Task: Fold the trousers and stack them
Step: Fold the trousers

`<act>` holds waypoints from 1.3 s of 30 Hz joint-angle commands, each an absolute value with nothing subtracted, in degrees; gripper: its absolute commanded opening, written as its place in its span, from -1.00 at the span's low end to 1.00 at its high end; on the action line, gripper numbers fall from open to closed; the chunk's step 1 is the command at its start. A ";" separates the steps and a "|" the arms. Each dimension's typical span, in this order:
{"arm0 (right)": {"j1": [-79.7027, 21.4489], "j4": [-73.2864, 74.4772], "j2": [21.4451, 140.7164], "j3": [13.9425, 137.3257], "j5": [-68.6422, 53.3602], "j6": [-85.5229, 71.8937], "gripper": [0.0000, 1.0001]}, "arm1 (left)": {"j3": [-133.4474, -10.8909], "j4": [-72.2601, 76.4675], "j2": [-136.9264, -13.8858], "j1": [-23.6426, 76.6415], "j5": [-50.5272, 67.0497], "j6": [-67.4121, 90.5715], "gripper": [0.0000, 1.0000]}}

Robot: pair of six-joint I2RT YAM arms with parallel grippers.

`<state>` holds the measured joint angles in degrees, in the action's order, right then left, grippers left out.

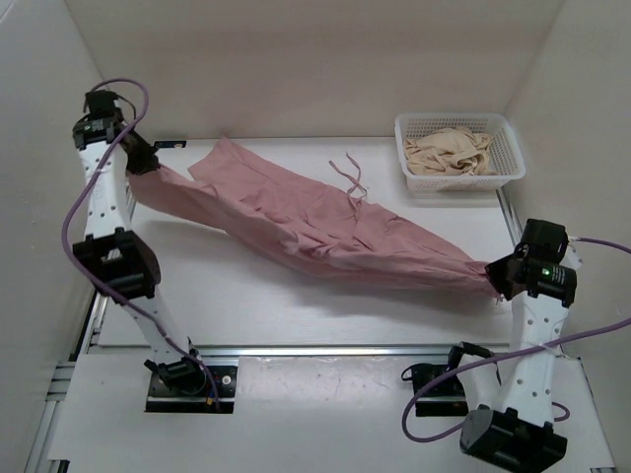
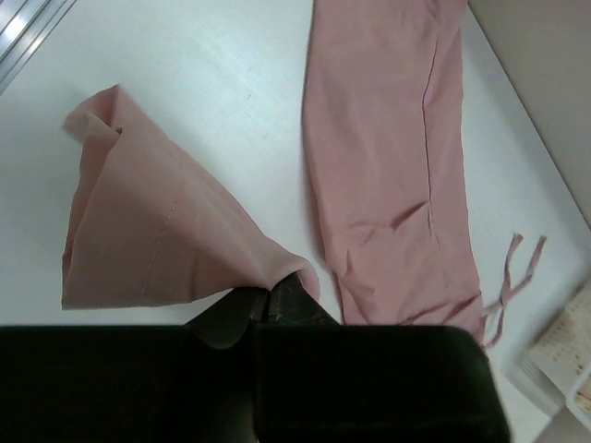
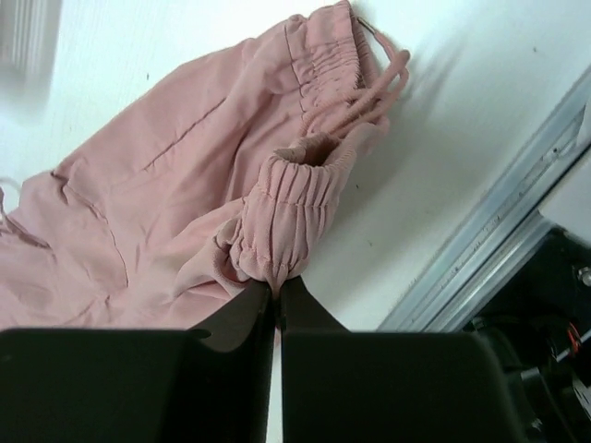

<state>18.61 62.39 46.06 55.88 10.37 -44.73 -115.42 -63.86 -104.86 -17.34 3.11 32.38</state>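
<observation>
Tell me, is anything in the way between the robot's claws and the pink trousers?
No, nothing visible. The left gripper and the right gripper are both pinched shut on the trousers, one at each end, the right one on the stretchy waistband. The basket sits off in the far right corner.
</observation>
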 commanded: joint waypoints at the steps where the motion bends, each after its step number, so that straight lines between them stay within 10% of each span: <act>1: 18.46 54.77 48.77 57.66 14.06 -45.09 -1.00 | -125.74 -65.03 -112.99 -13.63 -4.37 31.55 -0.79; 7: 18.46 50.80 58.26 60.02 18.98 -42.98 -1.00 | -147.53 -66.45 -127.34 -11.70 -3.60 32.61 -0.79; 26: 20.92 38.77 83.57 63.89 24.07 -44.82 -1.00 | -160.04 -47.56 -145.20 -3.09 -1.12 35.33 -0.79; 27: 21.44 38.76 84.89 64.59 24.08 -44.82 -1.00 | -160.05 -47.55 -145.89 -3.08 -1.14 35.33 -0.72; 28: 21.45 38.76 87.08 66.08 24.08 -45.52 -0.95 | -160.05 -46.94 -145.90 -2.47 -1.14 35.33 -0.09; 31: 22.06 39.37 88.42 69.15 19.80 -44.92 0.25 | -157.43 -46.93 -142.06 -2.46 -0.62 32.18 1.00; 32: 22.06 39.90 88.42 69.17 18.56 -44.39 0.66 | -155.50 -46.93 -140.29 -2.46 -0.62 31.30 1.00; 37: 21.53 42.09 80.01 65.93 13.37 -42.19 0.87 | -135.65 -46.93 -127.30 -9.31 5.44 28.66 0.96; 38: 21.53 42.80 78.33 62.96 12.66 -41.14 0.87 | -132.48 -46.93 -125.87 -10.19 5.45 28.04 0.80; 39: 21.53 42.80 75.27 61.28 11.70 -40.52 0.87 | -127.23 -46.93 -124.64 -11.41 5.45 26.82 0.14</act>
